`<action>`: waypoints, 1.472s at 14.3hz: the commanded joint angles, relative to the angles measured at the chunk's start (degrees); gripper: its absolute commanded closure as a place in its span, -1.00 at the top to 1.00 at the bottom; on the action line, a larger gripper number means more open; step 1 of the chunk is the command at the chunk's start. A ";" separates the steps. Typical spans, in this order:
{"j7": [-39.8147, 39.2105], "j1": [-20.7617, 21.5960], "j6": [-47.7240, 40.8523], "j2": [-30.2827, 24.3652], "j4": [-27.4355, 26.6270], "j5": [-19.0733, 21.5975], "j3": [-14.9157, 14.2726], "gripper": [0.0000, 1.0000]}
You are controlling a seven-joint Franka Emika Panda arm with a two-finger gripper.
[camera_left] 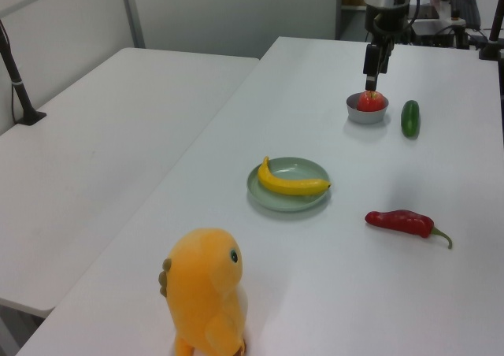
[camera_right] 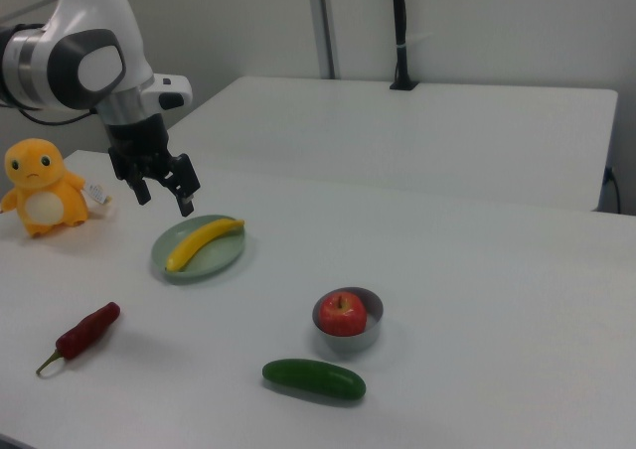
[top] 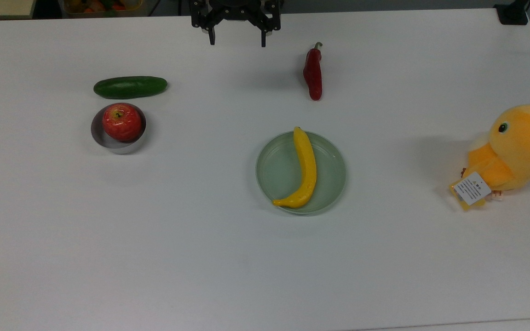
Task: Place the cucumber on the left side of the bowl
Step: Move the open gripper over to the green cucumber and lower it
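Green and untouched, the cucumber (top: 130, 87) lies on the table just beside the silver bowl (top: 118, 139), on its far side in the top view. Gripper (top: 237, 42) hangs spread-fingered, empty, well apart; the pick and the placement are both left.

In the top view, the cucumber (top: 130, 87) is seen lying on the tabletop (top: 154, 239) just beyond the bowl (top: 118, 129), near it but apart, and an apple (top: 122, 121) is held in the bowl. To the top view's right, a banana (top: 302, 169) is laid across a plate (top: 301, 172), with a chili pepper (top: 313, 73) beyond it. A plush toy (top: 511, 151) is placed at the top view's far right, and the gripper (top: 237, 39) is held above the far edge.
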 commanded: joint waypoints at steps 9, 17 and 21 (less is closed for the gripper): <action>8.38 -0.12 0.80 -0.16 -3.93 1.18 -0.08 1.00; 22.03 -1.53 2.56 -0.16 -8.68 1.01 -8.17 1.00; 26.40 -2.66 5.98 0.37 -10.00 1.01 -8.78 1.00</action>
